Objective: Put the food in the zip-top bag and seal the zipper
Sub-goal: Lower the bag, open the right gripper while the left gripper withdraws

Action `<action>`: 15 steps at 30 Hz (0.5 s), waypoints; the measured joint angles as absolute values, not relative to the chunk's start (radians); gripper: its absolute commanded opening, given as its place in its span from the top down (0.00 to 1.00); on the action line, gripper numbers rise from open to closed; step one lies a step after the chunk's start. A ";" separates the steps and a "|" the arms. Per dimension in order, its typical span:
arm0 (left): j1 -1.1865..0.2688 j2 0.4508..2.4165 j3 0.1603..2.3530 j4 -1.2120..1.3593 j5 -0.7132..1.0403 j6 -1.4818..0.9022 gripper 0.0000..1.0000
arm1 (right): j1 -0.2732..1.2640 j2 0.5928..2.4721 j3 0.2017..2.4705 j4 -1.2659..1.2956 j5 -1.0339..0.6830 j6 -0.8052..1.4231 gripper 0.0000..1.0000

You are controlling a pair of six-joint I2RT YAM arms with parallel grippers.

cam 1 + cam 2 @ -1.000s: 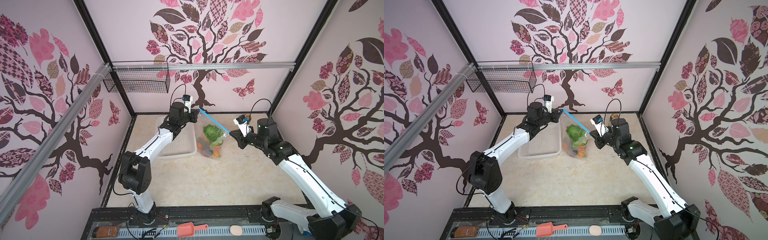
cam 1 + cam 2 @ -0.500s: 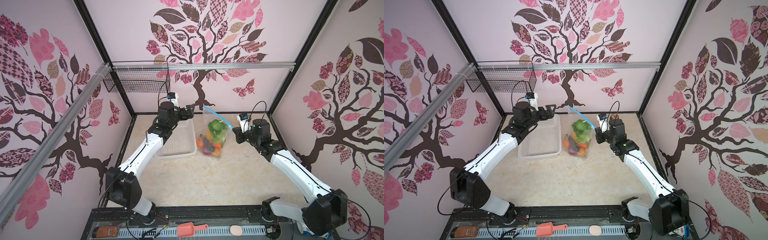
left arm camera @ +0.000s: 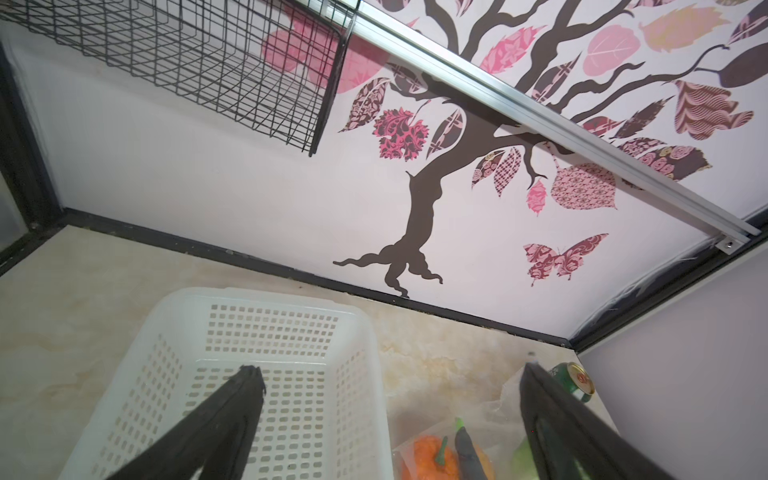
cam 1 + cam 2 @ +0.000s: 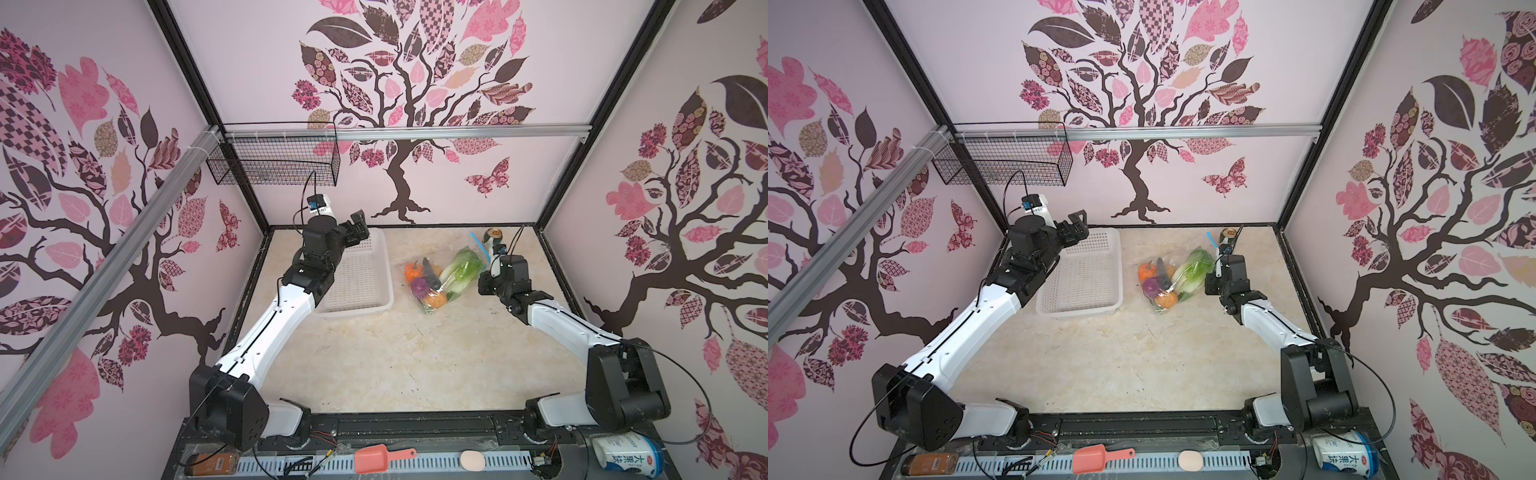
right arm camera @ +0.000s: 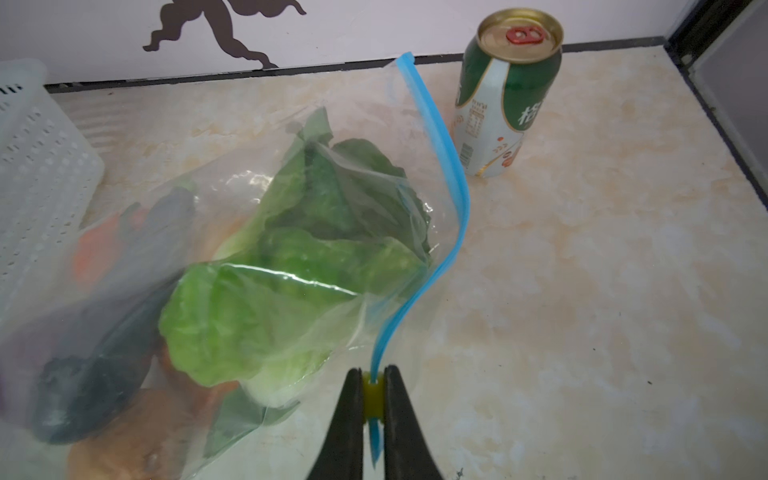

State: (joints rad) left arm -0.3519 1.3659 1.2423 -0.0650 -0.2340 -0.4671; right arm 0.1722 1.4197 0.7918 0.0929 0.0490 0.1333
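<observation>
The table (image 4: 415,361) carries a white basket (image 4: 361,291), empty in both top views, since the food sits inside the clear bag (image 4: 434,286) lying just beside it. The cabbage (image 5: 291,291) fills the mouth end, with the smaller vegetables packed behind it. The left gripper (image 3: 388,370) hangs over the basket's far end, spread wide and gripping nothing. A can (image 5: 507,104) stands near the bag's corner. The blue zipper (image 5: 451,166) looks pressed together along its length, likely because the right gripper (image 5: 372,376) is clamped on its yellow slider (image 5: 371,399) at the strip's end.
</observation>
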 measured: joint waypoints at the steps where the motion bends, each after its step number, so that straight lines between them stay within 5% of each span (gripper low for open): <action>1: -0.352 1.361 1.232 -0.067 -0.249 -0.466 0.02 | 0.167 1.432 0.784 0.104 0.056 0.146 0.72; 7: -0.256 1.287 1.121 -0.105 -0.260 -0.466 0.02 | 0.154 1.430 0.756 0.129 0.113 0.170 0.16; 11: -0.081 1.215 0.977 -0.124 -0.234 -0.479 0.02 | 0.154 1.372 0.720 0.164 0.152 0.147 0.11; 12: -0.028 1.198 0.932 -0.122 -0.228 -0.484 0.02 | 0.154 1.355 0.705 0.181 0.169 0.142 0.01; 15: 0.090 1.152 0.796 -0.100 -0.264 -0.495 0.02 | 0.154 1.321 0.651 0.242 0.224 0.126 0.00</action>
State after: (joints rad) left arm 0.0902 1.1522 0.7959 -0.1001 -0.2642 -0.4950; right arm 0.1539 1.3209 0.6514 0.2424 0.2245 0.1257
